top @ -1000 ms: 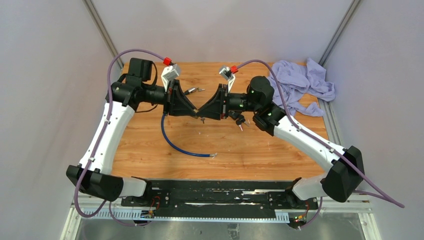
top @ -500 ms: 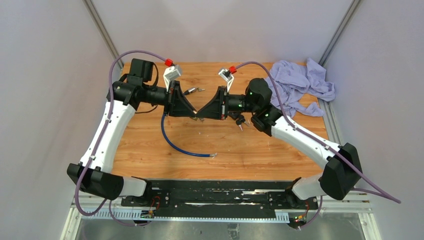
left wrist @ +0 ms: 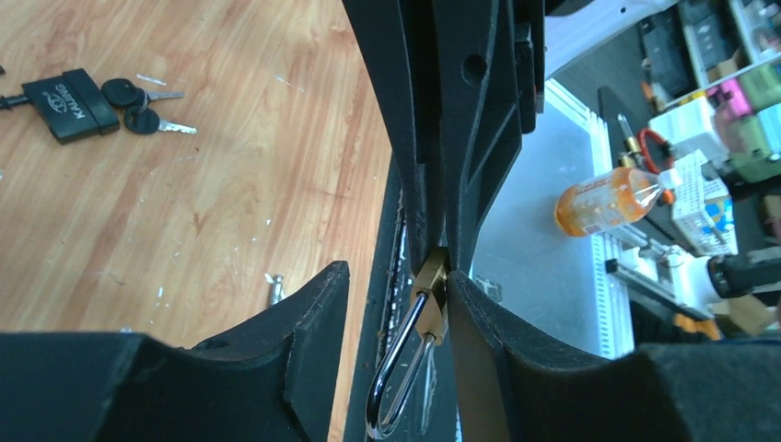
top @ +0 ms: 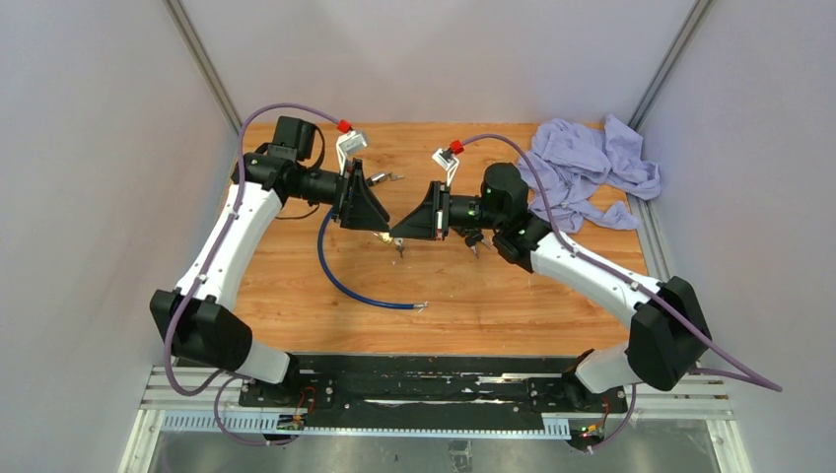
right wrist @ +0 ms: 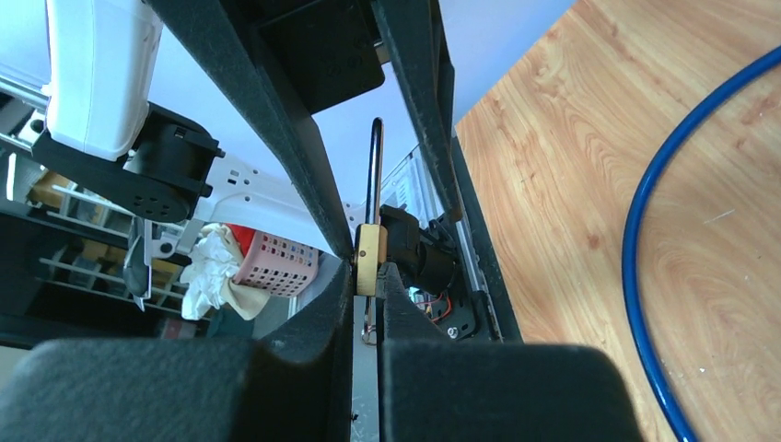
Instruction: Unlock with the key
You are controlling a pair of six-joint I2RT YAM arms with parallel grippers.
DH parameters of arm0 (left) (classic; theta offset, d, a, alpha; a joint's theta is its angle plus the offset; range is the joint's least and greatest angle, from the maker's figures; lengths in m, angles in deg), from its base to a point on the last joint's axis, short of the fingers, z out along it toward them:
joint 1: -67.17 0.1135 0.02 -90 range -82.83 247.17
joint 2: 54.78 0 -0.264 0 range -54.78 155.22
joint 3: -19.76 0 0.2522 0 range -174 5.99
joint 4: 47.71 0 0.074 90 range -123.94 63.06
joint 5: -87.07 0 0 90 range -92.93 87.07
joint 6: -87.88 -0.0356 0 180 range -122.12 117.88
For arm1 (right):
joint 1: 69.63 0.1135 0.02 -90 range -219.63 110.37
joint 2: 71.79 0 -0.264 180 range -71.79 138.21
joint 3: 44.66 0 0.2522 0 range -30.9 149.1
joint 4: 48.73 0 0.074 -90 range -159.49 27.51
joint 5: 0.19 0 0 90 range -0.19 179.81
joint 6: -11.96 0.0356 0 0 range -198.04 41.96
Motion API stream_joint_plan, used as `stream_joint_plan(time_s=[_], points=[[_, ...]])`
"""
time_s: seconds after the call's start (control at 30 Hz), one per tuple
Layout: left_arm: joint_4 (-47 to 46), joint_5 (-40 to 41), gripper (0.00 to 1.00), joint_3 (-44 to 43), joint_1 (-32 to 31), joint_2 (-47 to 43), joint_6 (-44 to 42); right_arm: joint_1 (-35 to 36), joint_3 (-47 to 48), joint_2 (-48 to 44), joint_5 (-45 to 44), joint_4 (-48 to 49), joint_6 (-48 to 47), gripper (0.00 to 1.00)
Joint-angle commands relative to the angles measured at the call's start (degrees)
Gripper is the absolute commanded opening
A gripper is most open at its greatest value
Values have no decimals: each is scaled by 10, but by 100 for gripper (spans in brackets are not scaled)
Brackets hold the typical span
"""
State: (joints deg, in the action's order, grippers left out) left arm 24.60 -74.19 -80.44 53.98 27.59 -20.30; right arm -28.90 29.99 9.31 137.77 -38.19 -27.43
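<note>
Right wrist view: right gripper (right wrist: 367,269) pinches the brass padlock (right wrist: 371,247) (presumably steadying it for unlocking); left gripper (left wrist: 396,276) stands spread.

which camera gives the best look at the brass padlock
Left wrist: the brass padlock shows body and shackle close up. Right wrist sees it edge-on, pinched in the right tool. Top external shows only a tiny glint.

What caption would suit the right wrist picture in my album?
Right gripper clamps a brass padlock; a blue cable lies on the wooden table.
</note>
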Motion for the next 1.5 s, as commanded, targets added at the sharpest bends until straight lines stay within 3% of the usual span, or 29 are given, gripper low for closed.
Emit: stream_joint_plan(time_s=[0.0, 0.13, 0.2, 0.23, 0.27, 0.5, 0.73, 0.97, 1.2, 1.47], points=[[-44, -13, 47, 5, 14, 44, 24, 5, -10, 13, 33, 97, 81, 1], [-43, -52, 51, -3, 28, 78, 65, -5, -26, 26, 38, 144, 122, 1], [-43, -56, 69, -4, 29, 78, 62, -11, -32, 29, 39, 151, 128, 1], [-43, -57, 86, -2, 29, 74, 54, -14, -34, 30, 40, 154, 130, 1], [-44, -57, 90, 0, 29, 67, 46, -18, -35, 30, 42, 154, 132, 1], [-46, 12, 99, 17, 32, 13, -26, -34, -12, 31, 86, 80, 95, 1], [-19, 2, 98, 31, 33, -36, -77, -34, 53, 15, 95, -138, -67, 1], [-19, 2, 98, 104, 19, -45, -85, -31, 93, 24, 118, -186, -104, 1], [-19, -24, 99, 110, 11, -38, -75, -21, 137, 39, 115, -266, -168, 1], [-18, -50, 81, 141, -4, -38, -69, -9, 173, 58, 106, -320, -213, 1]])
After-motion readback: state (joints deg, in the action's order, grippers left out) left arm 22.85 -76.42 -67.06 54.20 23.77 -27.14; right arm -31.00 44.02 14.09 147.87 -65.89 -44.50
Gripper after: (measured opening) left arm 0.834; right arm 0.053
